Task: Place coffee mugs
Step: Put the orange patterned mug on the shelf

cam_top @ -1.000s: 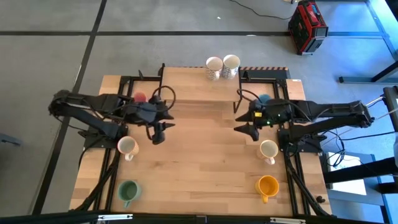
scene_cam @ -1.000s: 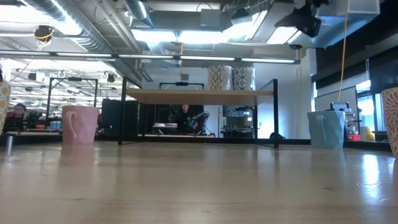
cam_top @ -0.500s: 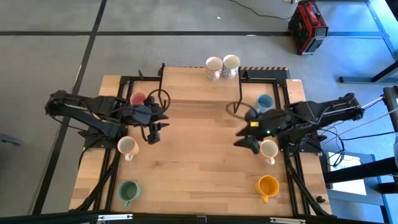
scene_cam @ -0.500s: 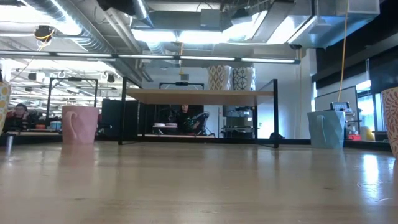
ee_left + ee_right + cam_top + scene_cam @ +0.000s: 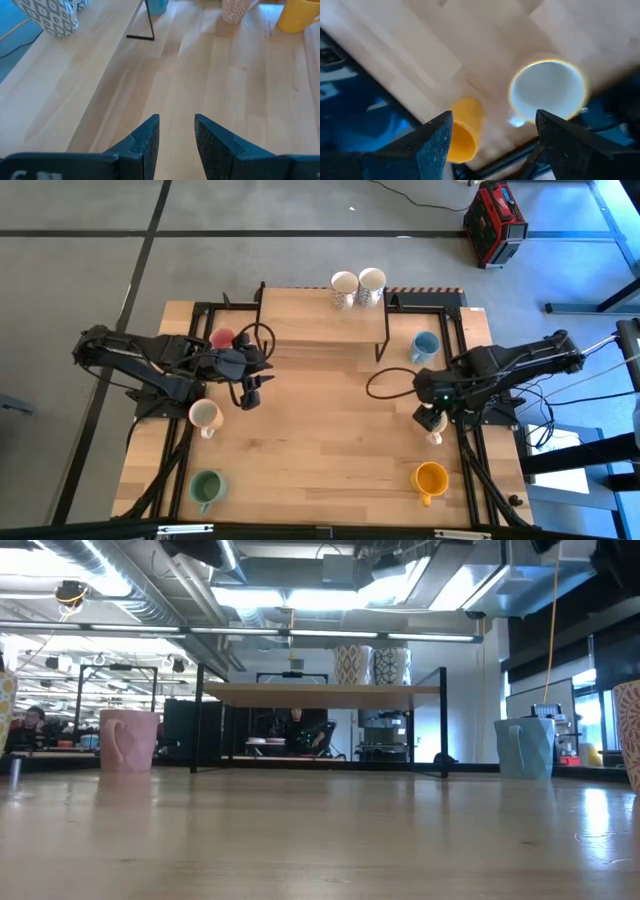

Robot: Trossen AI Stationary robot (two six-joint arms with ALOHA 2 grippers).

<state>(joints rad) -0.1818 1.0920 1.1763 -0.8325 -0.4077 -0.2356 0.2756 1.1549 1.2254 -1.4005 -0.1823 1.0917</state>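
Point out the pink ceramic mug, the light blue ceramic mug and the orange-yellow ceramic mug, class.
pink ceramic mug (image 5: 128, 740), low view, on its side wall.
light blue ceramic mug (image 5: 424, 345), high view, on its open top.
orange-yellow ceramic mug (image 5: 430, 478), high view, on its open top.

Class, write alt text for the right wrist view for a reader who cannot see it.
The open right gripper hangs above a cream mug standing on the wooden table. An orange-yellow mug stands nearby, close to the table's edge.

Pale planked wood table (image 5: 320, 430) (smooth, faintly sheeny), glossy ceramic mugs (image 5: 431, 477), matt black metal shelf frame (image 5: 262, 305).
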